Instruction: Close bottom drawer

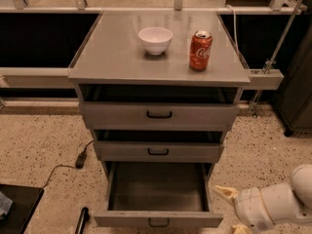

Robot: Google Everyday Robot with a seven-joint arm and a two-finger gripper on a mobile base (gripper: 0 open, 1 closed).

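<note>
The bottom drawer (158,193) of the grey metal cabinet (122,57) stands pulled far out toward the near side, its low front panel and small black loop handle (158,223) at the very near edge of the view, so the whole closing push is yet to be made. The gripper (227,209) hangs low at the near right, just beside the drawer's right front corner but apart from it, its two cream fingers (225,194) spread with nothing between them. That low, off-to-the-side pose probably suits a push: a closing drawer needs no grasp, only a flat contact on the front panel, and to deliver it the gripper would have to come round to the near face of the panel. The middle drawer (158,151) and the top drawer (158,114) sit well back of it, each with a dark gap above its front. On the cabinet top a white bowl (155,39) and a red Coca-Cola can (200,50) stand side by side, well above the work; a hard shove might jolt them. A black cable with a plug (80,159) lies on the speckled floor to the left, clear of the drawer's path.
</note>
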